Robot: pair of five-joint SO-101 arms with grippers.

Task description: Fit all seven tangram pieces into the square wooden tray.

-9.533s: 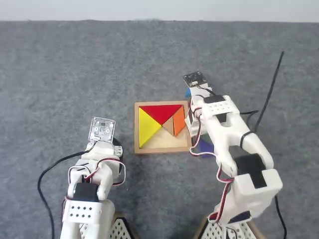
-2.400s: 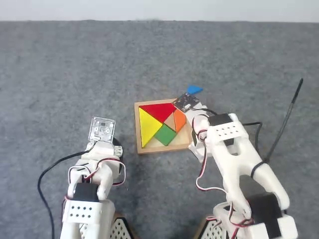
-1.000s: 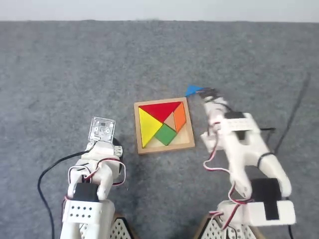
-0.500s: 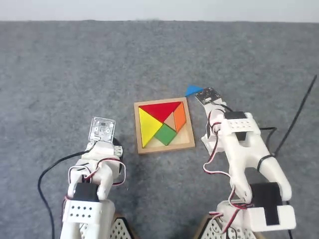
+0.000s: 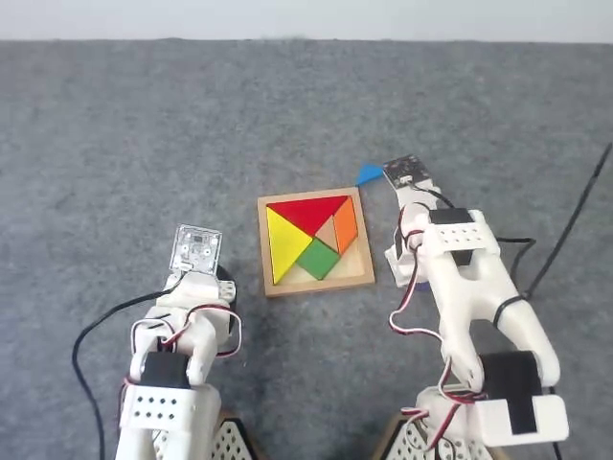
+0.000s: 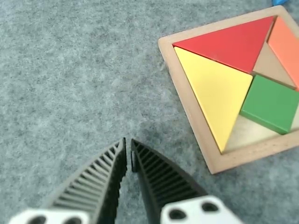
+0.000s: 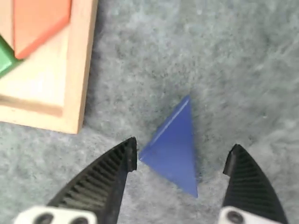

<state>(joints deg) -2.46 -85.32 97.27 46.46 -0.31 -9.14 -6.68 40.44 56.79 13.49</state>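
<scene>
The square wooden tray (image 5: 316,286) lies mid-table and holds a red triangle (image 5: 311,213), a yellow triangle (image 5: 283,245), a green square (image 5: 317,258) and an orange piece (image 5: 346,228). A light blue piece (image 5: 369,174) lies on the carpet past the tray's far right corner. My right gripper (image 7: 182,149) is open just right of the tray (image 7: 77,84), low over a dark blue triangle (image 7: 175,147) that lies flat between its fingers. My left gripper (image 6: 128,142) is shut with nothing in it, to the left of the tray (image 6: 205,149).
Grey carpet covers the table. The right arm (image 5: 450,259) stretches along the tray's right side. The left arm (image 5: 192,297) sits near the front left. Black cables trail beside both arms.
The green square now lies in the tray. The right arm swung from over the tray to its right side, then moved slightly toward the back. The left arm stayed still.
</scene>
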